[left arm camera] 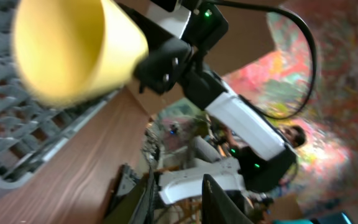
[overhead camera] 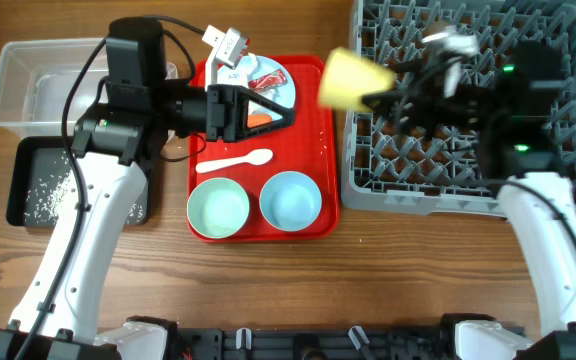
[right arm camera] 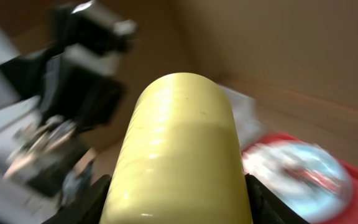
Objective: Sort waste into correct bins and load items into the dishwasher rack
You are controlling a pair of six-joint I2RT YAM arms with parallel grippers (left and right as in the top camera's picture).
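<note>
**Mia:** What is on the far left of the desk (overhead camera: 168,290)?

**Ben:** A clear tub (overhead camera: 3,100). Just in front of it, nearer to us, sits a black tray (overhead camera: 30,155) with white rice grains (overhead camera: 48,190) in it.

**Mia:** And the left arm (overhead camera: 118,190)?

**Ben:** It reaches right, over to the red tray (overhead camera: 313,140). The left jaws hang over the blue plate (overhead camera: 280,70) at the far end of that tray. They are a bit apart and hold nothing.

**Mia:** What is on the plate?

**Ben:** A red wrapper (overhead camera: 265,80) and an orange carrot (overhead camera: 258,121). The carrot shows through the hole in the upper jaw.

**Mia:** What else is on the red tray?

**Ben:** A white spoon (overhead camera: 236,161) lies in the middle. At the near end stand a green bowl (overhead camera: 218,208) on the left and a blue bowl (overhead camera: 290,200) on the right, side by side.

**Mia:** Where is the yellow cup (overhead camera: 353,80)?

**Ben:** Up in the air, tipped on its side. It is over the far right corner of the red tray and the left edge of the grey rack (overhead camera: 418,195).

**Mia:** Who holds it?

**Ben:** The right jaws. They squeeze it from both sides. The right arm (overhead camera: 558,240) reaches left over the rack.
</note>
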